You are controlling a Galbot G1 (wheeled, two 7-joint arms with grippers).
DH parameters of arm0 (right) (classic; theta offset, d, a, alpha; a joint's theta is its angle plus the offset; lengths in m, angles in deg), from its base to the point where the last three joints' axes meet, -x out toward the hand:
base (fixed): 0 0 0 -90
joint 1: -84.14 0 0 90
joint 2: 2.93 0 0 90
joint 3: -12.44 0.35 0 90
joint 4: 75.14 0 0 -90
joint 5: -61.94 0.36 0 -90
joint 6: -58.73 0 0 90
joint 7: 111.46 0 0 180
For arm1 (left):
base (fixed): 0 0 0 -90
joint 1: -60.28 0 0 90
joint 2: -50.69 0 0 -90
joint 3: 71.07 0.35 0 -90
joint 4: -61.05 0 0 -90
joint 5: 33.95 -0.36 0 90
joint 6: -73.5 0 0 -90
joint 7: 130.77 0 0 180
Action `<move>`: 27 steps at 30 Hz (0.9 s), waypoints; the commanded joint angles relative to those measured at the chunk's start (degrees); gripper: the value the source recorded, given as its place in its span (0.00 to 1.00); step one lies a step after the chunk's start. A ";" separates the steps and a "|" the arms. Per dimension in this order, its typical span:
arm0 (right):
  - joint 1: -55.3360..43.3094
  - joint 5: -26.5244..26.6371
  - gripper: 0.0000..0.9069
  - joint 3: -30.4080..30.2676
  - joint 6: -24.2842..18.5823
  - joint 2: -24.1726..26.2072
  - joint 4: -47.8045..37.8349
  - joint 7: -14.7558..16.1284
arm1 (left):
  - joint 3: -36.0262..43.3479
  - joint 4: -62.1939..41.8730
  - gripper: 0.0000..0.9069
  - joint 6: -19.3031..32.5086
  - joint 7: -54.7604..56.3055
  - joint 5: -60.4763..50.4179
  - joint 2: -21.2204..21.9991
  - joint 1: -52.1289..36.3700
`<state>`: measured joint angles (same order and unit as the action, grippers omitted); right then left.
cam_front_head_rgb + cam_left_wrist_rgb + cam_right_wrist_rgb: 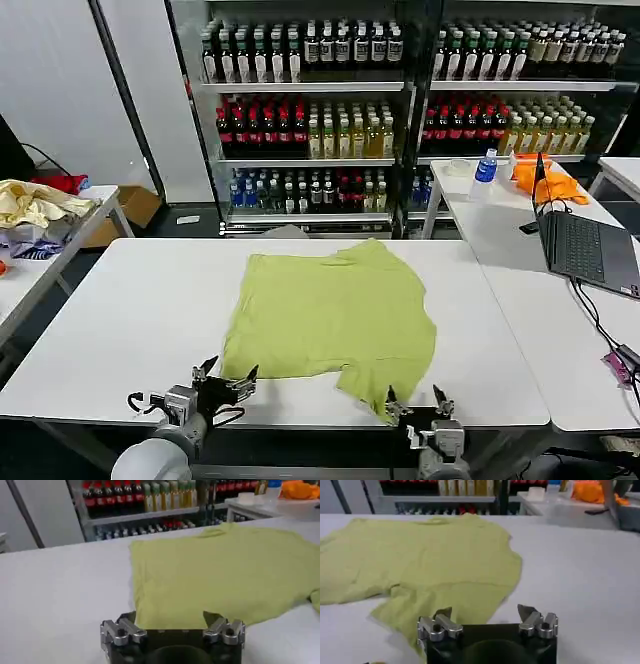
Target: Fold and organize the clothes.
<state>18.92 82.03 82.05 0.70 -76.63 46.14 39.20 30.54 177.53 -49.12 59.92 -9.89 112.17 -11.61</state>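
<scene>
The clothes are one lime yellow-green T-shirt [330,320] lying spread flat on the white table [120,330], plain side up, neck toward the right. One sleeve hangs toward the front edge on the right. My left gripper [225,376] stands open at the front edge, just short of the shirt's near left corner [150,617]. My right gripper [415,405] is open too, beside the near sleeve [435,605], with nothing between its fingers. In the left wrist view the left gripper [170,617] faces the shirt's hem; in the right wrist view the right gripper [485,612] faces the sleeve edge.
A second white table [520,250] on the right carries a laptop [585,250], cables, a water bottle [485,168] and an orange cloth [545,180]. A side table at left holds a pale yellow and purple pile [35,215]. Drink shelves [300,110] stand behind.
</scene>
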 commanded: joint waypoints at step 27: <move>2.88 0.30 0.00 -0.75 0.38 -0.07 0.75 -0.46 | 1.11 -1.17 0.02 -0.06 -0.31 0.42 0.36 1.07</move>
<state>21.61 82.24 81.32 1.08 -76.62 46.51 38.89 31.70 175.53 -49.08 59.79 -9.70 112.40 -10.99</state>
